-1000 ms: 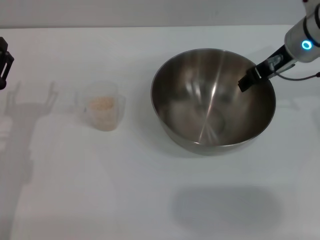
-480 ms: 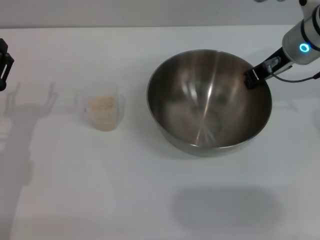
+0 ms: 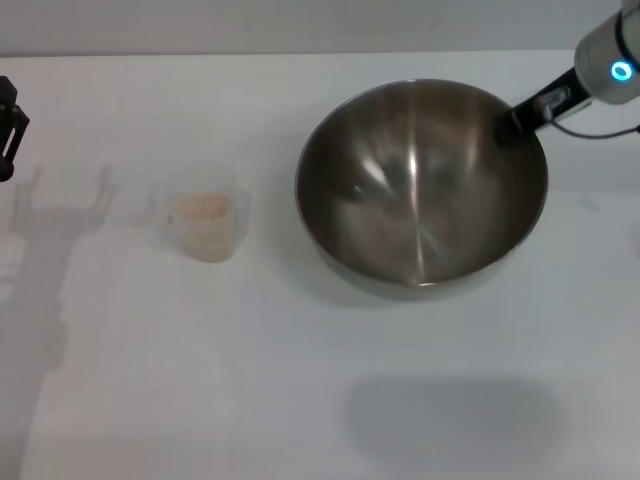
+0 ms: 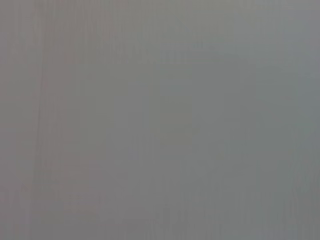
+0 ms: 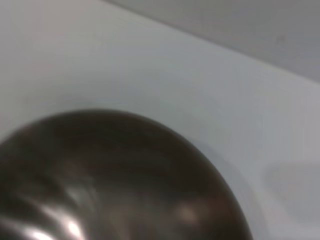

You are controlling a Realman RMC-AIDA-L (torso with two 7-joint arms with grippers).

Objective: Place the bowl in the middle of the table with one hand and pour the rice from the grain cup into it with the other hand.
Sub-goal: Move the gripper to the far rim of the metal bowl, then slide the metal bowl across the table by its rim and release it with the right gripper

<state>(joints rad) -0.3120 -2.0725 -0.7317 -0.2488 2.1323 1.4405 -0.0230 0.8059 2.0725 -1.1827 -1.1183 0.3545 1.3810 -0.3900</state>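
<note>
Right arm reaching in from the far right, left arm parked at the left edge.

The right arm, its blue ring lit, slants down to a black right tool (image 3: 510, 125) closed on the bowl (image 3: 420, 190) rim; only a black part of the left tool (image 3: 8, 125) shows.

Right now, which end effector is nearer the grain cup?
Left. The left end effector sits at the table's far left edge, apart from the grain cup. The right end effector is at the bowl's far right rim, beyond it.
</note>
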